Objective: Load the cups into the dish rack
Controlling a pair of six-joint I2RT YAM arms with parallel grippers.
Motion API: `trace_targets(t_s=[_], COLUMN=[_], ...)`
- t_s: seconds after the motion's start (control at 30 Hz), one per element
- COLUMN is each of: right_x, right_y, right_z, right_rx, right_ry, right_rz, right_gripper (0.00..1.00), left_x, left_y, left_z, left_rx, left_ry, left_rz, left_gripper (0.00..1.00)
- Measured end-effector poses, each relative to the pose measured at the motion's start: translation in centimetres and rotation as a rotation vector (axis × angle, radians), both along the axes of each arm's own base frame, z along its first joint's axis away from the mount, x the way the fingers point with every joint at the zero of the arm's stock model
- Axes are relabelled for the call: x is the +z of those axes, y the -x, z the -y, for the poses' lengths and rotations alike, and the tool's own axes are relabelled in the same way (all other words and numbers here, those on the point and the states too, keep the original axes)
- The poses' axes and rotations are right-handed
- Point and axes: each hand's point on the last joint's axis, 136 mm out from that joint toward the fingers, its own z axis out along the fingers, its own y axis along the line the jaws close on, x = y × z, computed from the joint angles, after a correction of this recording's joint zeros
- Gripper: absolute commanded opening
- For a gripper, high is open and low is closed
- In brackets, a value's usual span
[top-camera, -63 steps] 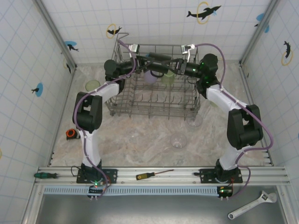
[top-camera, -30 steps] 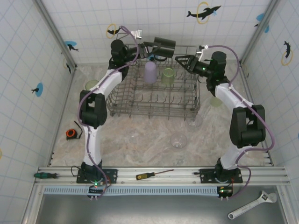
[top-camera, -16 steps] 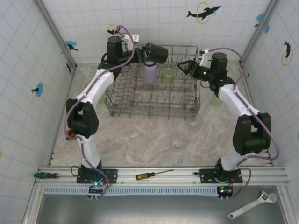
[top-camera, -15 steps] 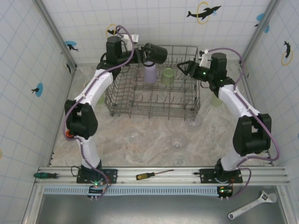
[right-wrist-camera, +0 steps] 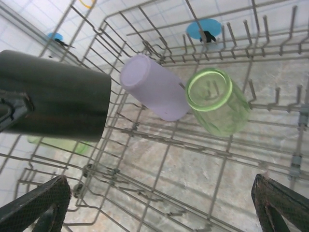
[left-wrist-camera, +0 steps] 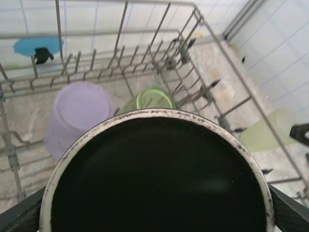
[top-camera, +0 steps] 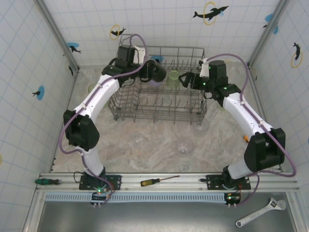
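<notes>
Top view, upper centre: my left gripper (top-camera: pixel 150 72) is clamped on the black mug (left-wrist-camera: pixel 157 179), above the upper left part of the dish rack (top-camera: pixel 145 117). My right gripper (right-wrist-camera: pixel 159 203) has its fingers wide apart with nothing between them, over the rack's right side. Inside the rack, a lavender cup (right-wrist-camera: pixel 154 92) and a green tumbler (right-wrist-camera: pixel 217 99) sit just beside each other, bottoms up. A clear glass (top-camera: pixel 184 145) sits on the table (top-camera: pixel 120 150), below the rack.
</notes>
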Motion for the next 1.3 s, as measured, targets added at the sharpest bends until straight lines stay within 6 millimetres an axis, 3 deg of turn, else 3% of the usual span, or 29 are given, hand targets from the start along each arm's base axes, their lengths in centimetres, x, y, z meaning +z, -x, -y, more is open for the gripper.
trace_targets(t_s=[0.13,0.53,1.07,1.3], right_x=[-0.7,-0.2,-0.5,-1.0], right_y=[0.5,1.8,2.2,2.4], right_z=[-0.2,0.0,0.3,0.3], right_rx=[-0.010,-0.031,-0.039,-0.037], right_ry=[0.047,0.091,0.101,0.110], right_rz=[-0.013,0.007,0.001,-0.007], right_gripper=[1.00,1.00,1.00,1.00], left_x=[-1.5,-4.7,-11.1,-12.6], left_y=[0.9,-0.9,-2.7,-3.2], left_z=[0.1,-3.8,-4.6,-4.9], left_rx=[0.004,0.137,0.157,0.162], left_ry=[-0.090,-0.295,-0.442,-0.487], left_rz=[-0.013,-0.014,-0.085,-0.097], left_gripper=[0.00,0.00,0.00,0.00])
